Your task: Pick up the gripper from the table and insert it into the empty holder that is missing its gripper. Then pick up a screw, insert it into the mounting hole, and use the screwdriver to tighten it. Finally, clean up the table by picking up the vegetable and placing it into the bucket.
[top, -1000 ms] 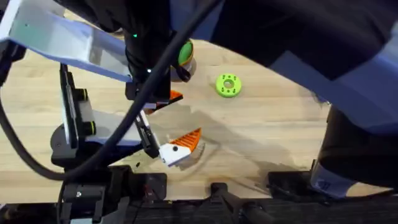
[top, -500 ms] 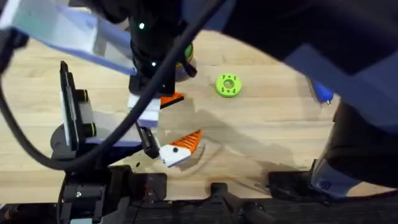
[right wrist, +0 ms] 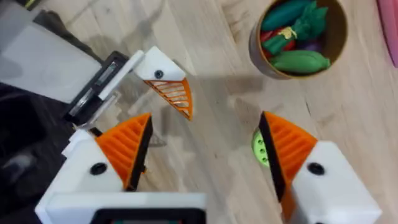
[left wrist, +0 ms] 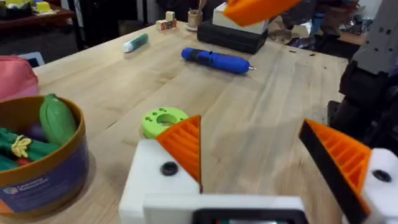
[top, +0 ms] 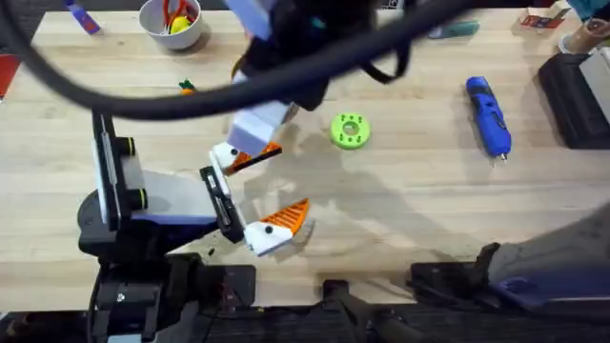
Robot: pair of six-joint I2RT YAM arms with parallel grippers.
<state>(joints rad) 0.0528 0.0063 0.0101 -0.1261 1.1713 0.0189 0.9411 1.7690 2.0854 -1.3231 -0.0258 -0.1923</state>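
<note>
My left gripper (top: 259, 191) (left wrist: 249, 130) rests open on the table. Each of its white holders (left wrist: 155, 180) carries an orange ribbed gripper pad (left wrist: 185, 146), fixed by a dark screw head (left wrist: 169, 168). My right gripper (right wrist: 205, 124) hovers open above it, looking down on one left finger (right wrist: 163, 78). The right arm (top: 315, 43) crosses the far side as a dark blur. The blue screwdriver (top: 488, 114) (left wrist: 214, 60) lies at the right. A small orange and green carrot (top: 186, 88) lies at the far left. The bucket (right wrist: 297, 38) (left wrist: 43, 174) holds green toy vegetables.
A green disc (top: 350, 131) lies mid-table. A white bowl with scissors (top: 172, 21) stands at the far left, a teal marker (top: 453, 30) at the far right, and a dark box (top: 577, 86) at the right edge. Bare wood lies between the disc and the screwdriver.
The right arm has drawn back toward the far side, uncovering the table's right half and the screwdriver. Its gripper has moved off the left gripper's far finger. The left gripper has stayed still.
</note>
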